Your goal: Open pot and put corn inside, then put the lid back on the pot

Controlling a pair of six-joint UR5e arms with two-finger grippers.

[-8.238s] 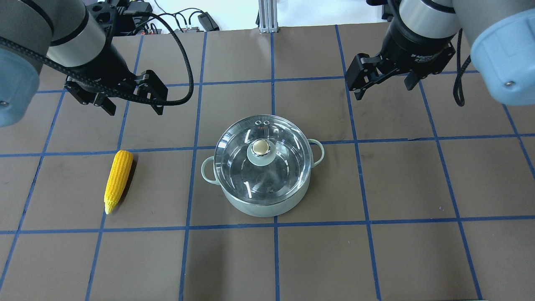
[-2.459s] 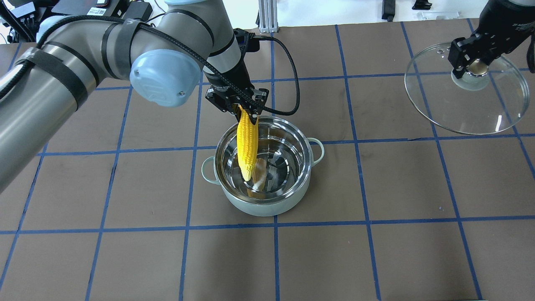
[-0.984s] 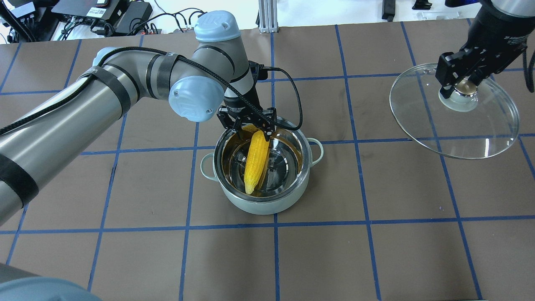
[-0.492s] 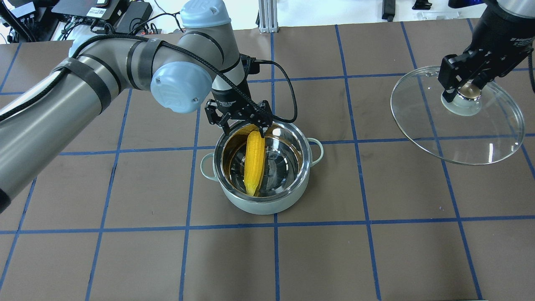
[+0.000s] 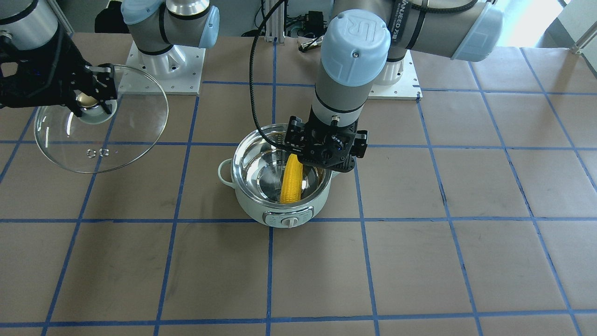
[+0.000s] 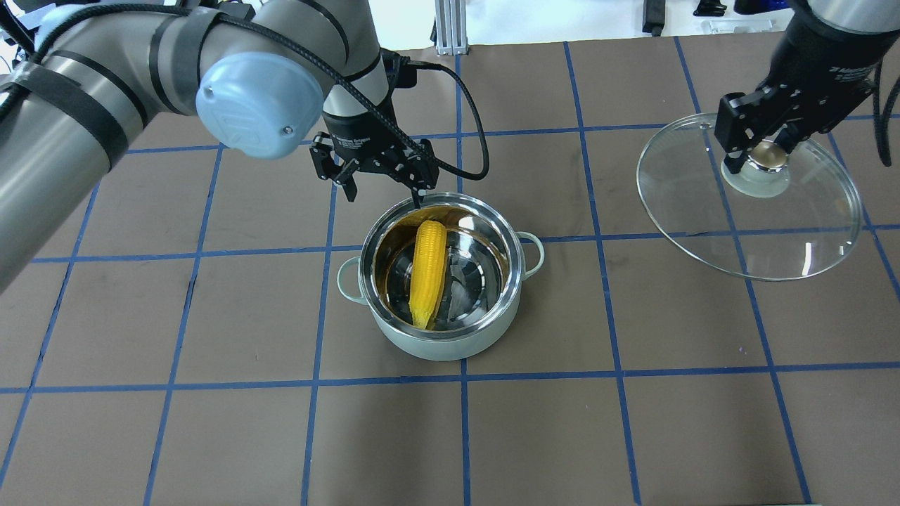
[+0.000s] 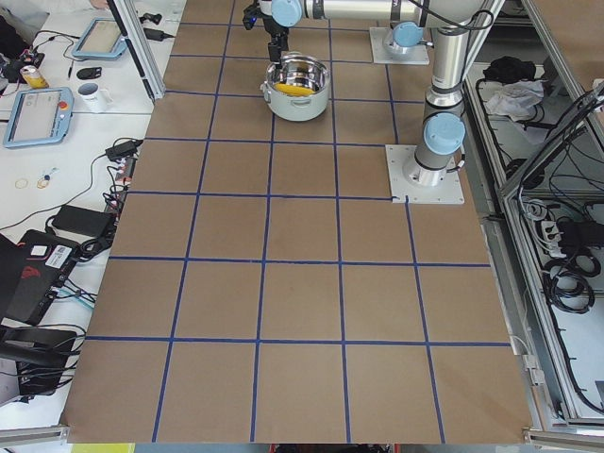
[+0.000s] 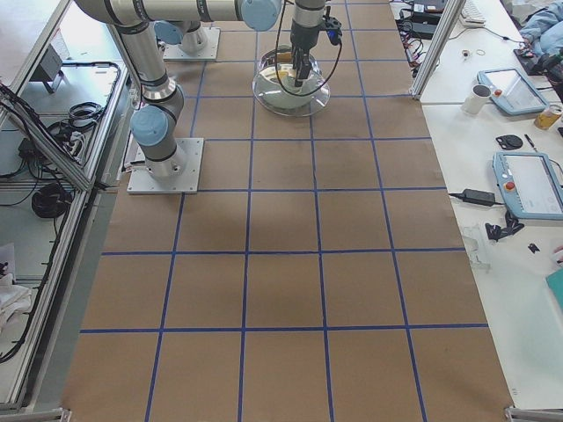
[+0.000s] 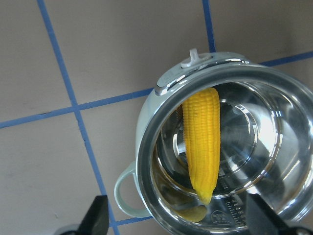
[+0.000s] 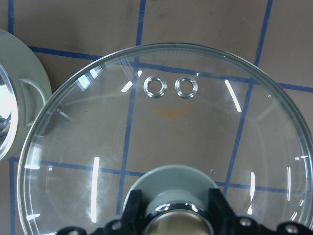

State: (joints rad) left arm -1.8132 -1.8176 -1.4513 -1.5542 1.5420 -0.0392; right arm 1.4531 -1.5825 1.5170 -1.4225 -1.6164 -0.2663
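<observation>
The pale mint pot (image 6: 436, 349) stands open at mid-table, its control knob (image 5: 290, 222) facing away from the robot. The yellow corn (image 6: 429, 270) lies inside it, leaning on the steel wall, and shows in the left wrist view (image 9: 201, 142) too. My left gripper (image 6: 384, 188) is open and empty, just above the pot's far-left rim. My right gripper (image 6: 763, 151) is shut on the knob of the clear glass lid (image 6: 759, 239) and holds it tilted in the air to the right of the pot. The lid's two vent holes (image 10: 170, 86) show in the right wrist view.
The table is covered in brown paper with a blue tape grid. The arms' white base plates (image 5: 161, 70) are on the robot's side. An aluminium post (image 6: 450, 28) and cables stand at the far edge. The left arm's black cable (image 6: 478, 147) hangs near the pot.
The left gripper opened and let go of the corn, which now rests in the pot, then rose and drew back to the left. The right gripper carried the lid slightly left towards the pot.
</observation>
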